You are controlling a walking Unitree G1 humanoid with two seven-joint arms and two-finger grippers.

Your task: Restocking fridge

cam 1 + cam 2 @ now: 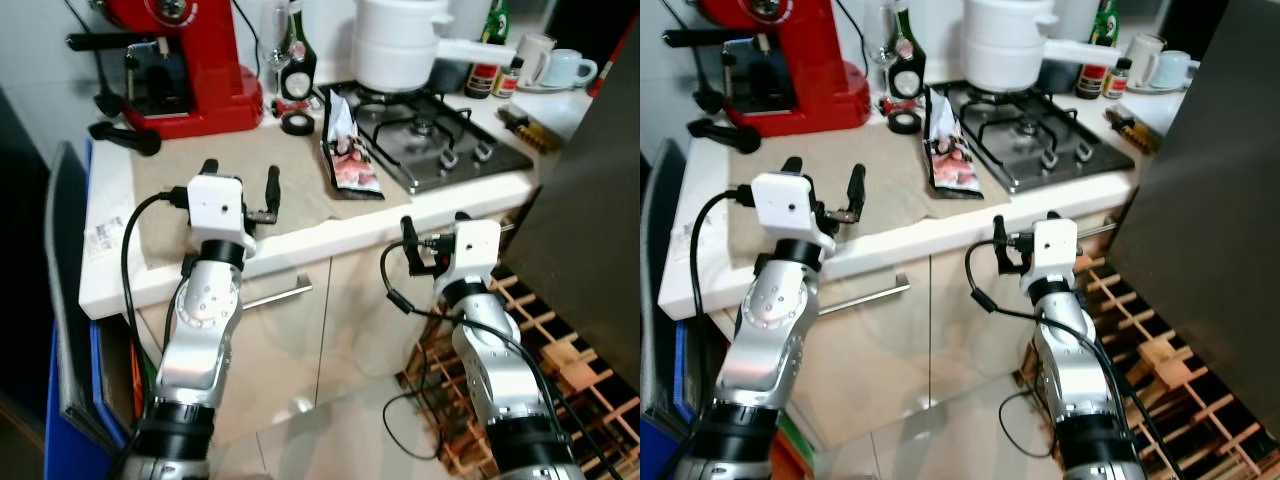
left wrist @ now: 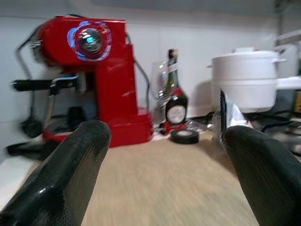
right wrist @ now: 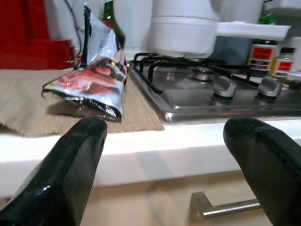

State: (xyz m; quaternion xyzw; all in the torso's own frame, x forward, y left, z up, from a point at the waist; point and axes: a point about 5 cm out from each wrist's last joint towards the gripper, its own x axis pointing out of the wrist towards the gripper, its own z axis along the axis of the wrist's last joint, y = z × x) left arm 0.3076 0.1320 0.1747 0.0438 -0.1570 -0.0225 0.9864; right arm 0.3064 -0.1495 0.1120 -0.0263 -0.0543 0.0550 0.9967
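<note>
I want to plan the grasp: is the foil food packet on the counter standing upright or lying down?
Standing, at a slant: the foil packet is propped up on the beige mat, beside the hob.

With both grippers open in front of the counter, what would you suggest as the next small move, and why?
Probably reach the right gripper forward and up to the foil packet: it stands on the mat beside the hob, ahead and to the left of those open fingers, which sit below the counter edge.

On the white-edged table [image 1: 300, 243], a beige woven mat [image 1: 300, 190] lies left of the steel gas hob [image 1: 440, 140]. The shiny foil food packet [image 1: 350, 150] rests on the mat's right edge, just beside the hob. Behind the mat stands the red espresso machine [image 1: 190, 60], with the dark glass bottle [image 1: 296, 55] to its right. The white lidded saucepan [image 1: 395, 45] sits on the hob.
</note>
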